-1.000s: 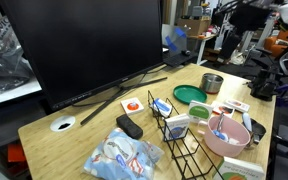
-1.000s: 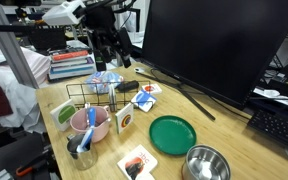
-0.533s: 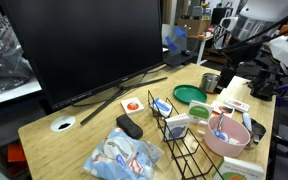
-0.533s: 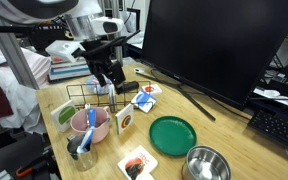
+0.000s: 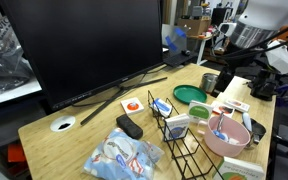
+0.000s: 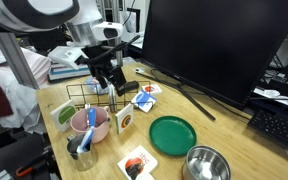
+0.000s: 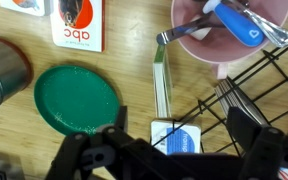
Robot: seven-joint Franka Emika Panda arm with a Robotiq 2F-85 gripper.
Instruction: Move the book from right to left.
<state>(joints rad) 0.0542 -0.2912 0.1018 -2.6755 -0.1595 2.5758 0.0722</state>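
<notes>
Two spread fingers (image 7: 246,135) of the gripper (image 7: 177,128) hover over the thin book (image 7: 162,85) just ahead, seemingly the approach step; next, lower and pinch it

I record, in my wrist view, the plate (image 7: 76,98) lying between the metal cup (image 7: 4,72) at its left and the wire rack (image 7: 246,100) at its right. The bowl (image 7: 234,35) sits beside the rack, possibly touching. The monitor (image 5: 84,45) stands behind.
</notes>
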